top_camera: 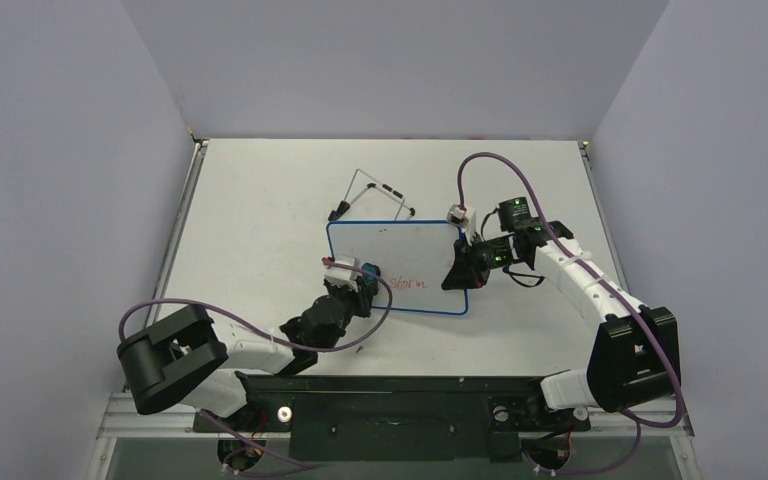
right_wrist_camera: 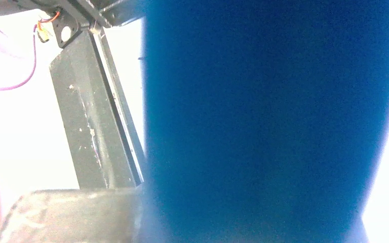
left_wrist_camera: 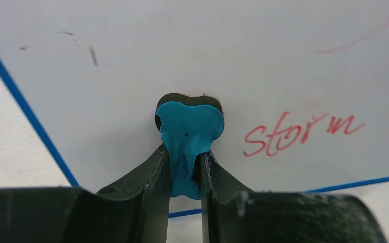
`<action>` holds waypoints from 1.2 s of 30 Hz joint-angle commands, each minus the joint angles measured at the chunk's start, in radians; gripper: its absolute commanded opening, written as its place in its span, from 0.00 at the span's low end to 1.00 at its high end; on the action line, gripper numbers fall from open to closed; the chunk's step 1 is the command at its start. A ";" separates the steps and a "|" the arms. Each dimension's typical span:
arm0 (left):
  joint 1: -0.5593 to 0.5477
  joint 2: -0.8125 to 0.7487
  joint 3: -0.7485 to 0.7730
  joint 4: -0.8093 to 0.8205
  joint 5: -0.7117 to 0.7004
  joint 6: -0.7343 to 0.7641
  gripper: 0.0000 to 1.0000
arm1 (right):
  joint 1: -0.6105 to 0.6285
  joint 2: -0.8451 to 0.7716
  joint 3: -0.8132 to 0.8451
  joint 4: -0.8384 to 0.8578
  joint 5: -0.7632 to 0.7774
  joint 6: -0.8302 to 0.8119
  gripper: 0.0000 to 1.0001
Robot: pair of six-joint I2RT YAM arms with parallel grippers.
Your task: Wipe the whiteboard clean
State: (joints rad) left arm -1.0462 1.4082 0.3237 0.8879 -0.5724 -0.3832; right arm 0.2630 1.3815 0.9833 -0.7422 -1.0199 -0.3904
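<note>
Eraser sits pinched in the left claw, pressed on the whiteboard beside red writing for wiping; the right claw, closed on its rim, likely steadies it.

The whiteboard lies on the table, bearing red writing.

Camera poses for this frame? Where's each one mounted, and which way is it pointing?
Top external: above and behind the bases, looking down on the table; shows left arm, right arm, whiteboard, wire stand.
Left wrist: on the left arm, aimed along its fingers at the board; left gripper pinches the blue eraser.
Right wrist: at the board's right edge; one dark finger, otherwise blue blur.
Shared: top and left wrist both show eraser and red writing.
</note>
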 commanded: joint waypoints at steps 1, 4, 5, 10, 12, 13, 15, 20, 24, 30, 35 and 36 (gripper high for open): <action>0.083 -0.027 -0.002 0.096 0.016 0.002 0.00 | 0.008 -0.024 0.000 -0.022 0.016 -0.030 0.00; 0.093 -0.049 0.022 0.036 0.008 0.016 0.00 | 0.007 -0.025 -0.001 -0.022 0.014 -0.030 0.00; 0.095 -0.055 0.030 0.030 0.005 0.018 0.00 | 0.007 -0.026 0.000 -0.022 0.013 -0.029 0.00; 0.047 -0.031 0.062 0.000 0.012 0.026 0.00 | 0.009 -0.025 0.000 -0.022 0.011 -0.028 0.00; -0.032 0.007 0.084 0.013 0.003 0.037 0.00 | 0.008 -0.025 0.001 -0.022 0.011 -0.029 0.00; -0.053 0.023 0.101 0.017 -0.013 0.045 0.00 | 0.007 -0.025 0.000 -0.022 0.013 -0.028 0.00; -0.095 0.064 0.121 0.036 -0.014 0.047 0.00 | 0.007 -0.025 0.000 -0.023 0.012 -0.028 0.00; -0.092 0.092 0.147 0.011 -0.037 0.052 0.00 | 0.006 -0.026 -0.001 -0.023 0.011 -0.028 0.00; 0.010 0.029 0.106 -0.024 -0.049 0.022 0.00 | 0.007 -0.026 0.000 -0.022 0.011 -0.028 0.00; 0.071 -0.021 0.085 -0.076 -0.080 -0.002 0.00 | 0.007 -0.025 0.001 -0.022 0.011 -0.030 0.00; -0.012 0.011 0.105 -0.036 -0.091 0.029 0.00 | 0.008 -0.021 0.000 -0.022 0.012 -0.030 0.00; -0.047 0.021 0.118 -0.034 -0.103 0.045 0.00 | 0.009 -0.019 -0.001 -0.023 0.012 -0.030 0.00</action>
State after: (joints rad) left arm -1.0130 1.4059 0.4110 0.8257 -0.6350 -0.3790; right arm 0.2611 1.3815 0.9829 -0.7136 -1.0103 -0.3920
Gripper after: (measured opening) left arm 0.187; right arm 0.018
